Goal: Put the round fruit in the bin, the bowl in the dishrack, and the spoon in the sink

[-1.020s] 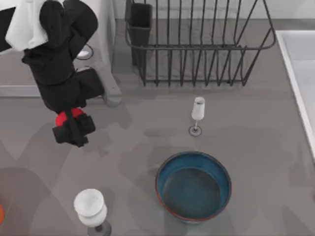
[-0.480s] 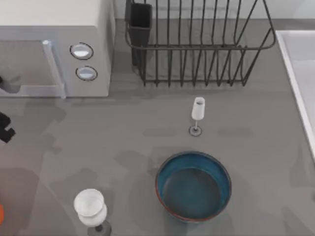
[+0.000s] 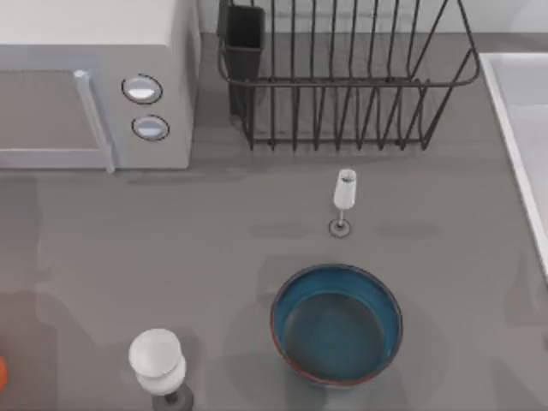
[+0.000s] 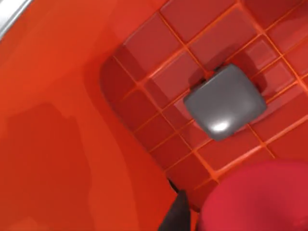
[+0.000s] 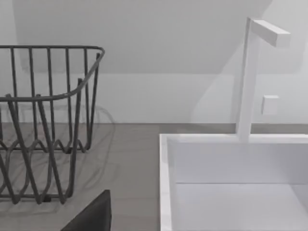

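Left wrist view: round fruit hung over the red bin, a dark finger beside it.
Left hand: grip could not be confirmed.
Bowl: upright on counter, apart from dishrack.
Sink: beside the rack.

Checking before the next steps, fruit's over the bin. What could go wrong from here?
1. The round fruit is in the left gripper above the red bin; once released it may bounce off the gridded floor.
2. The small stemmed glass stands between the bowl and the dishrack; carrying the bowl straight across could topple it.
The right gripper sits near the sink.
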Tool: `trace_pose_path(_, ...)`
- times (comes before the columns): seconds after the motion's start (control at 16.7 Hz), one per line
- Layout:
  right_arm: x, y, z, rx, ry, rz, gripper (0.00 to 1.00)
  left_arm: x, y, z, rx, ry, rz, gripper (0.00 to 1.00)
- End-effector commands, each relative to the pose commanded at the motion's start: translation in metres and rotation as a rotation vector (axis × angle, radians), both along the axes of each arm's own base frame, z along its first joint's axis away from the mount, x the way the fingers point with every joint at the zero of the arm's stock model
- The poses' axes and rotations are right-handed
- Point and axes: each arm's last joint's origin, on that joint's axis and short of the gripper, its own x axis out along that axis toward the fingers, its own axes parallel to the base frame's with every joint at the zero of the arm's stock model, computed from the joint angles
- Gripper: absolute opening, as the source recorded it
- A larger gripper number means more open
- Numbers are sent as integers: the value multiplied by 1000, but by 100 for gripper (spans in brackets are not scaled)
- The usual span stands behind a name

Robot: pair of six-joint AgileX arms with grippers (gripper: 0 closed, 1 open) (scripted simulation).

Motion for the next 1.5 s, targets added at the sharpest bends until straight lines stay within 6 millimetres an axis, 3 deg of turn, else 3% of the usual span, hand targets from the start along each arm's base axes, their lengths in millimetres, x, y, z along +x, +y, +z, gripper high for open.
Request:
trace_pose_path(0.24,0,0,0,0,0,0,100,4,-3,0,-18,-36,-18,0)
trace_pose_path(0.66,0,0,0,0,0,0,100,3,15,-63,-1,-6,0,0)
trace_pose_path(0.96,0,0,0,0,0,0,100,3,16,-68,0,0,0,0)
trace_pose_path(1.5,0,0,0,0,0,0,100,3,16,-68,0,0,0,68)
